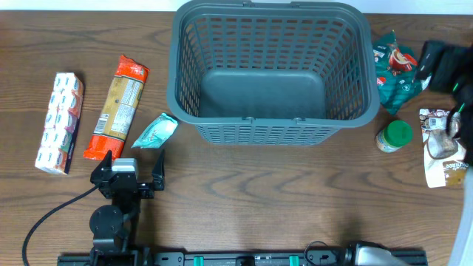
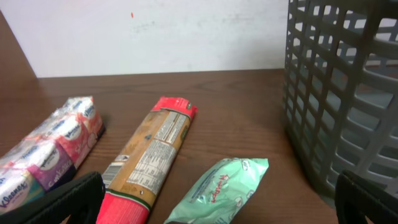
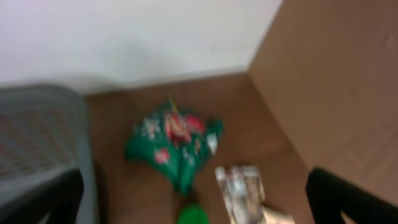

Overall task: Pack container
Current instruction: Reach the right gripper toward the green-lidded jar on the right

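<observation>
Standing empty at the surface's far middle, the container (image 1: pixel 259 134) lies ahead and right of the left fingers (image 1: pixel 158 171), spread and empty with the mint pouch (image 1: pixel 155 131) just before them, the right fingers (image 3: pixel 37 199) also released.

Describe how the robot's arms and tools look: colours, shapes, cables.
The left is black, the right black and white. The left arm has a round joint housing, a pale grey block behind the left tool, and a black cable looping away. That tool's two fingers are flat black prongs. The right arm is a black and white bulk at the frame edge; the right tool shows only blurred black fingers.
</observation>
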Motion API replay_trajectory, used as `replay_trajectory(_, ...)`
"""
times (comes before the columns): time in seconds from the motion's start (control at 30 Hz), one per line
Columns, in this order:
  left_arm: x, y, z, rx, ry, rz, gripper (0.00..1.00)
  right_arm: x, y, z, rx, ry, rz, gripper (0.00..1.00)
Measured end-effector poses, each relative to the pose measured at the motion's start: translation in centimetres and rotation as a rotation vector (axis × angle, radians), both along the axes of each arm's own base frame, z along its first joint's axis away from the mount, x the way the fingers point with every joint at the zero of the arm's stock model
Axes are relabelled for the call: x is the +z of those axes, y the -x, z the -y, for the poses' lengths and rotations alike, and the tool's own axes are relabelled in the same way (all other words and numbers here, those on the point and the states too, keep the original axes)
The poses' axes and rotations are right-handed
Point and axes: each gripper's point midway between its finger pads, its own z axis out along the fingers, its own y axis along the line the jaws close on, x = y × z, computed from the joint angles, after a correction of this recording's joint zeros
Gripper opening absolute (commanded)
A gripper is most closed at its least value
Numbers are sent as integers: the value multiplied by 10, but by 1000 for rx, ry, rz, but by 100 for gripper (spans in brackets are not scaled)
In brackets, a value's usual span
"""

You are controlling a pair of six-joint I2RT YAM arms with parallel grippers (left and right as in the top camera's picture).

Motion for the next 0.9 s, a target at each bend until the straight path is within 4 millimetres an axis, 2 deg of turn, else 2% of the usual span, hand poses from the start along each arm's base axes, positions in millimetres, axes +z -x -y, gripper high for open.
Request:
replay_trajectory(0.17,0,0,0,0,0,0,99,-17,-22,25,-42,-30,-124,99)
replay_trajectory(0.27,0,0,0,0,0,0,99,-36,-24,32,-57,-50,-198,99)
replay_trajectory(0.43,0,0,0,0,0,0,99,-43,-30,42,-61,-75,-202,99)
replay_trajectory(0.53,0,0,0,0,0,0,99,-56,-34,45,-9,-117,-238,99)
replay_trajectory(0.67,0,0,0,0,0,0,99,-96,-45,52,79,-219,-341,99)
replay_trajectory(0.8,0,0,0,0,0,0,99,-149,-57,74,94,-336,-449,99)
replay_trajectory(0.9,0,0,0,0,0,0,99,-175,-63,86,92,-381,-491,99)
